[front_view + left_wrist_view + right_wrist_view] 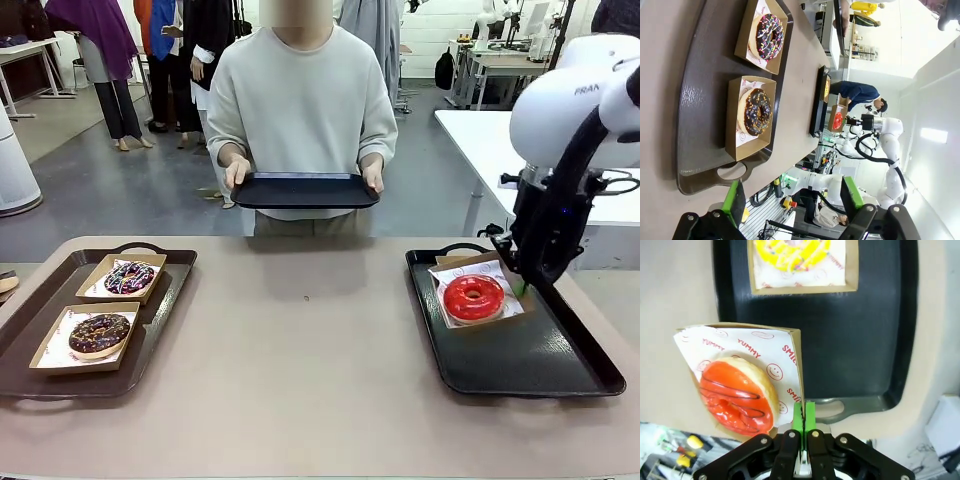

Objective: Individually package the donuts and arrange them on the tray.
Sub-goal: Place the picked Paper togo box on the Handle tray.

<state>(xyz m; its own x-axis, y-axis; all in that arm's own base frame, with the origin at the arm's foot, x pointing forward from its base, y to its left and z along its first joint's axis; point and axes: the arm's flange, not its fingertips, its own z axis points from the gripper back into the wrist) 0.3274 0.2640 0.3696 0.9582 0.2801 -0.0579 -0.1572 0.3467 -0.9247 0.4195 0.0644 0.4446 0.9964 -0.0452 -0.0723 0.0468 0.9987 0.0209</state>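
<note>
glossy red-iced donut (737, 395) sits in a cardboard box (796, 370) pinched by the right claw (804, 416); left claw (790, 197) wide.

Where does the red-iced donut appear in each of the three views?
Front view: red-iced donut right of centre, above the black tray.
Left wrist view: small, far off, right of centre.
Right wrist view: lower left.
Shared landmark: its cardboard box, pinched by the right gripper.

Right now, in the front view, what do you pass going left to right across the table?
Chocolate donut → sprinkled donut, both in cardboard boxes on the brown tray → bare tabletop → red donut in its box → right gripper, shut on that box's edge, over the black tray.
</note>
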